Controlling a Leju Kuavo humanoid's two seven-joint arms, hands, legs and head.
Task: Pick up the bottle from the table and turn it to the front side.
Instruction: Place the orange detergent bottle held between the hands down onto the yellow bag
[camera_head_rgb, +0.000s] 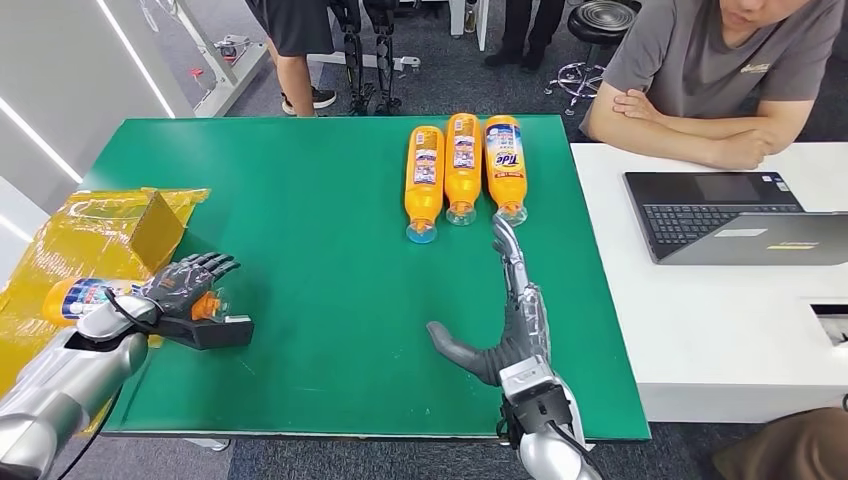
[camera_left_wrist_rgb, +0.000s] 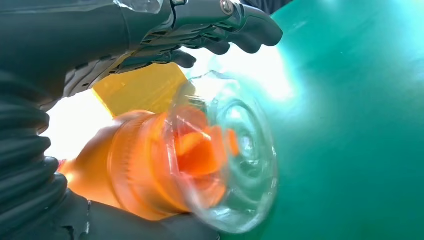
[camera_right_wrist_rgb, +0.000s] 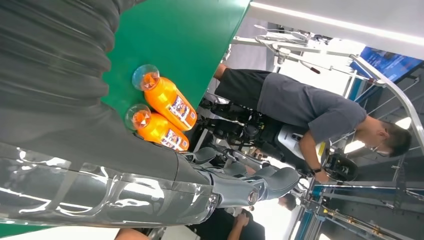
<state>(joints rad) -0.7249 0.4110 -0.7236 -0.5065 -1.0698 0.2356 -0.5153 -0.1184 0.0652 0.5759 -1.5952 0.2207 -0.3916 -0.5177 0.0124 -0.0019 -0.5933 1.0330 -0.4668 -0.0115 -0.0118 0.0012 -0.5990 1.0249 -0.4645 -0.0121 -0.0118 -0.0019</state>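
Observation:
My left hand (camera_head_rgb: 185, 288) grips an orange bottle (camera_head_rgb: 85, 298) at the table's left edge, fingers over its neck and thumb below. The bottle lies sideways with its clear cap (camera_left_wrist_rgb: 230, 165) pointing toward the table's middle and its orange neck (camera_left_wrist_rgb: 145, 165) between my fingers (camera_left_wrist_rgb: 225, 25) and thumb. My right hand (camera_head_rgb: 508, 325) is held open well above the green table (camera_head_rgb: 320, 220), fingers stretched out, one fingertip towards the cap of the rightmost of three orange bottles (camera_head_rgb: 505, 160) lying side by side at the back. Two of them (camera_right_wrist_rgb: 167, 100) appear in the right wrist view past my right hand (camera_right_wrist_rgb: 225, 187).
A yellow bag with a box (camera_head_rgb: 100, 230) sits off the table's left edge under my left arm. A white table (camera_head_rgb: 700, 320) with an open laptop (camera_head_rgb: 730, 215) adjoins on the right, where a person (camera_head_rgb: 720, 70) sits with folded arms. Another person's legs (camera_head_rgb: 295, 60) stand behind.

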